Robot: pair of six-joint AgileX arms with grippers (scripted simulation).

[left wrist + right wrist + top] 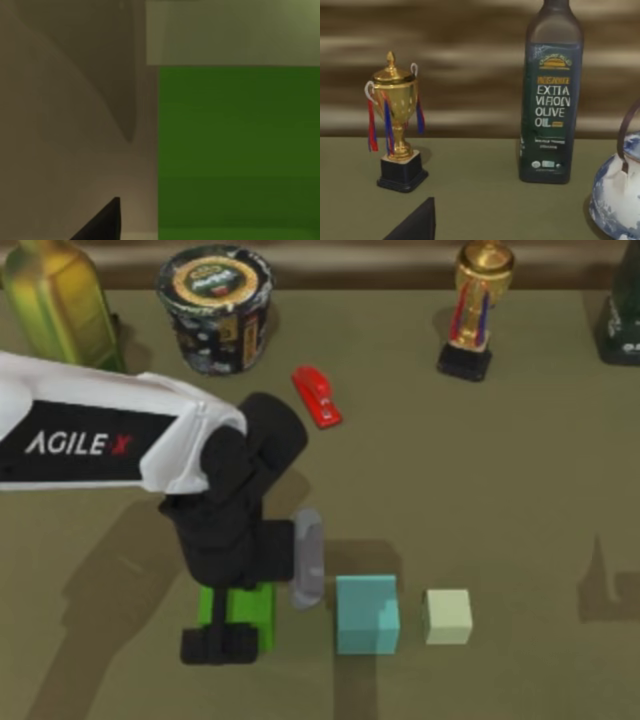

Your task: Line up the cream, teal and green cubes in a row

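The green cube (243, 612) lies at the front left, mostly covered by my left gripper (232, 618), which hangs straight over it. In the left wrist view the green cube (235, 150) fills one side, and the one black fingertip (106, 222) that shows stands apart from its edge, so the gripper is open. The teal cube (367, 613) sits to the right of the green one with a gap between them. The cream cube (448, 616) follows close on the teal cube's right, all three on one line. My right arm is outside the top view; one dark fingertip (420, 222) shows, set wide.
A small red stapler toy (317, 396) lies behind the cubes. Along the back stand a yellow-green bottle (55, 300), a printed tub (215, 308), a gold trophy (475, 305) and a dark olive oil bottle (620, 310). A blue-and-white teapot (620, 195) sits near the right arm.
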